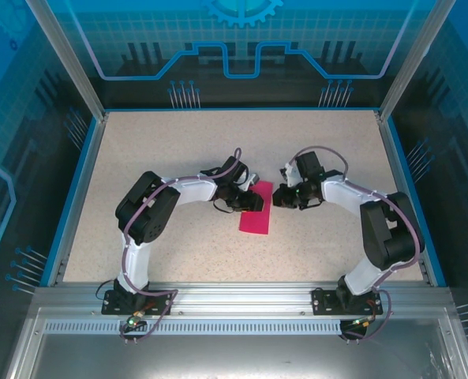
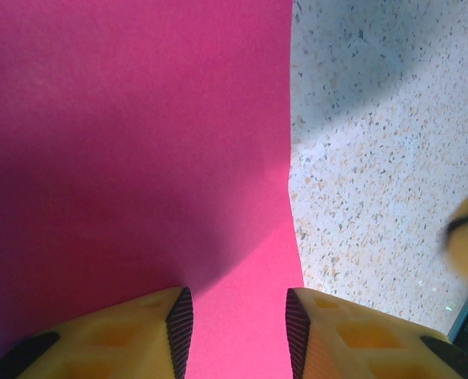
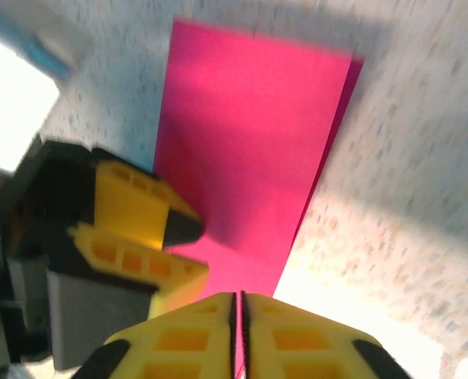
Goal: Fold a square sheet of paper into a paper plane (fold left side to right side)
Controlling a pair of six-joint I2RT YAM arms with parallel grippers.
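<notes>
The square sheet of paper lies folded into a narrow pink rectangle at the middle of the table. My left gripper reaches over its left side. In the left wrist view that gripper stands open, its pads apart over the paper, with nothing between them. My right gripper sits at the sheet's upper right edge. Seen from the right wrist, this gripper is shut, its tips at the near end of the paper. Two slightly offset layers show along the right edge. No paper plane shape is in view.
Speckled beige tabletop surrounds the sheet, bounded by a blue rim and transparent walls. In the right wrist view the left gripper's yellow fingers sit close by on the paper.
</notes>
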